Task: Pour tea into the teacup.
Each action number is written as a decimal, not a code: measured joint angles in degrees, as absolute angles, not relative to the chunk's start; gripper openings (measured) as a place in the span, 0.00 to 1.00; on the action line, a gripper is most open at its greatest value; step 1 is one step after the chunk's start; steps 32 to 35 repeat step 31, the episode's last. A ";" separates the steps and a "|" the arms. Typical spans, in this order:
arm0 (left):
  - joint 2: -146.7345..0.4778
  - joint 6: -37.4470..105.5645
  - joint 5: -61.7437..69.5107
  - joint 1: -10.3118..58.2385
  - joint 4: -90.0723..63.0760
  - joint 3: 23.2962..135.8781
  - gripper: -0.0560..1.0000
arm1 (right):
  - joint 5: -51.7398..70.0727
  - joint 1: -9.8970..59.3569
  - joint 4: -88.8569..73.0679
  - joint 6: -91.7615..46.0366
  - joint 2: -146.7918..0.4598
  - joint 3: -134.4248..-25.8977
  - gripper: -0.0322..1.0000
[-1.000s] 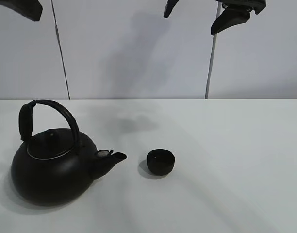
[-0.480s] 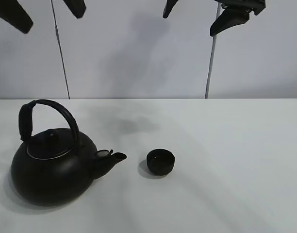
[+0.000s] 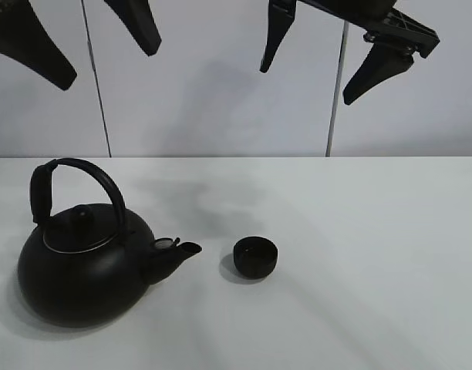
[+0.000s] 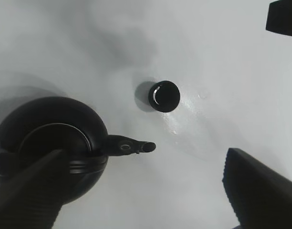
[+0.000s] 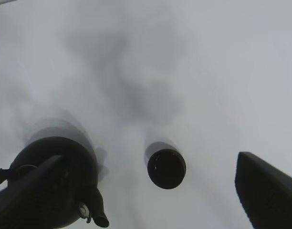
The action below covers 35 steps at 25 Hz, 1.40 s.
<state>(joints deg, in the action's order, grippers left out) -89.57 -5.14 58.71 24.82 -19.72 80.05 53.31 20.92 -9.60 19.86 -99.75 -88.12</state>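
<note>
Both grippers high above the white tabletop (image 3: 375, 231), nothing held. Left gripper (image 3: 89, 38) fingers spread wide, hanging over the kettle (image 3: 85, 270); right gripper (image 3: 328, 54) fingers also wide, up over the teacup (image 3: 256, 257). Teacup stands upright near tabletop centre, just beyond the kettle spout (image 3: 178, 253), not touching. Kettle handle arch (image 3: 78, 185) stands upright, runs roughly in line with spout. Left arm nearer it, likely does the grab. No labels or writing readable.

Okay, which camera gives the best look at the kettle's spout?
The left wrist view: the kettle's spout shows whole from above, against the bare table, aimed past the teacup. The exterior high view shows it side-on, dark against the tabletop. The right wrist view cuts it at the frame edge.
</note>
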 joint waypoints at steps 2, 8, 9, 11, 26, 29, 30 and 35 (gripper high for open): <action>-90.35 -4.48 59.03 24.82 -21.24 79.35 0.65 | 54.23 20.92 -9.66 19.86 -99.75 -88.12 0.67; -91.92 -4.14 59.00 24.82 -21.90 78.51 0.65 | 54.51 20.92 -9.66 19.86 -99.75 -88.12 0.67; -92.12 -4.14 58.92 24.82 -21.90 78.51 0.65 | 54.51 20.92 -9.66 19.86 -99.75 -88.12 0.67; -92.68 -4.09 58.85 24.82 -21.97 78.35 0.65 | 54.57 20.92 -9.79 19.86 -99.75 -88.12 0.67; -95.04 -4.09 56.06 24.82 -23.19 77.09 0.65 | 56.21 20.92 -9.65 19.86 -99.75 -88.12 0.67; -95.04 -4.09 54.24 24.82 -23.19 77.09 0.65 | 56.55 20.92 -9.26 19.86 -99.75 -88.12 0.67; -95.04 -4.09 53.72 24.82 -23.19 77.09 0.65 | 56.69 20.92 -9.12 19.86 -99.75 -88.12 0.67; -95.04 -4.09 53.42 24.82 -23.19 77.09 0.65 | 56.83 20.92 -9.03 19.86 -99.75 -88.12 0.67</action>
